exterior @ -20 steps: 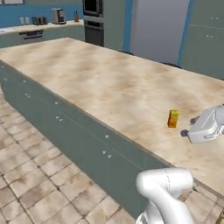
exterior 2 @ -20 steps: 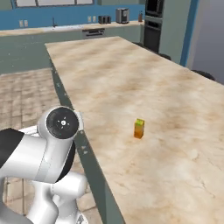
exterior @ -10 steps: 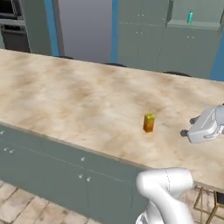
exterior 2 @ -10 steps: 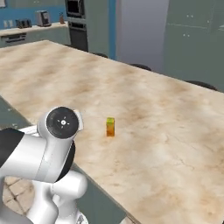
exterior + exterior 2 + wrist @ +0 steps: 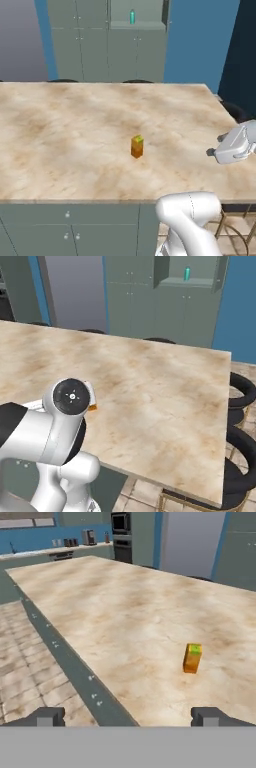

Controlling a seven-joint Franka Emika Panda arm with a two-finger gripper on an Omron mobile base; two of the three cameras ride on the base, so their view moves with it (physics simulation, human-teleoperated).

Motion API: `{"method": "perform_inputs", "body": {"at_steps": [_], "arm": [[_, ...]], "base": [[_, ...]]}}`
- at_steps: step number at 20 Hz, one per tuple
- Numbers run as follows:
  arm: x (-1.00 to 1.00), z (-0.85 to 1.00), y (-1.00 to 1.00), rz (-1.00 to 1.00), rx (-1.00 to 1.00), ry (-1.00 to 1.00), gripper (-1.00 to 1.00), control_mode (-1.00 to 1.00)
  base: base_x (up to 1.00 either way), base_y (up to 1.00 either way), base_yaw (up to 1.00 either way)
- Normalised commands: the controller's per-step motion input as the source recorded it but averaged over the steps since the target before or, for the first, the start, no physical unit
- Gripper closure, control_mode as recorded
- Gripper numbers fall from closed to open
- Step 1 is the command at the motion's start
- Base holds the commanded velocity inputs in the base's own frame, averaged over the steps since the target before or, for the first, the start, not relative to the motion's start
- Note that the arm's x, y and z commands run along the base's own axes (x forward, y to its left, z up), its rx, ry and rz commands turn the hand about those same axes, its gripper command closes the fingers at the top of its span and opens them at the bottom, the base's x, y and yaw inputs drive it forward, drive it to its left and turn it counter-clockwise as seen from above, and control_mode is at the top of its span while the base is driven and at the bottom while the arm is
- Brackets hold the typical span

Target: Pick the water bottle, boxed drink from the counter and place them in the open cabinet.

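**One item shelved, the carton yet to be picked up**

The water bottle is seen upright on a shelf of the open cabinet, against the far wall beyond the worktop; the same teal bottle is visible on that shelf in the right base view. That half of the task is judged done.

The boxed drink is left standing upright on the marbled slab, roughly in the middle of it and nearer the front edge than the back. In the hand view the orange carton is found ahead of the claw and off towards the right fingertip, well apart from both tips. The claw is spread fully wide and nothing is held between its fingers. In the left base view the hand is seen over the right end of the worktop, to the right of the carton and clear of it.

What remains, by this reckoning: the carton must be approached, gripped, carried across to the cabinet and set on a shelf.

Little stands in the way. The slab around the carton is bare. Dark stools are ranged along the far side and right end of the worktop, between it and the cabinet wall. An oven and small appliances on a distant counter are visible in the hand view, well away from the work.
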Motion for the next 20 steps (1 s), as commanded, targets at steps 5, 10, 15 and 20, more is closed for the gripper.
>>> {"method": "perform_inputs", "body": {"at_steps": [5, 10, 15, 20], "arm": [[0.0, 0.0, 0.0, 0.0, 0.0, 0.0, -1.0, 1.0], [0.0, 0.0, 0.0, 0.0, 0.0, 0.0, -1.0, 1.0], [0.0, 0.0, 0.0, 0.0, 0.0, 0.0, -1.0, 1.0], [0.0, 0.0, 0.0, 0.0, 0.0, 0.0, -1.0, 1.0]], "base": [[-0.08, 0.6, -0.36], [-0.19, 0.61, -0.15], [0.11, 0.14, -0.06], [0.12, 0.0, -0.01]]}}
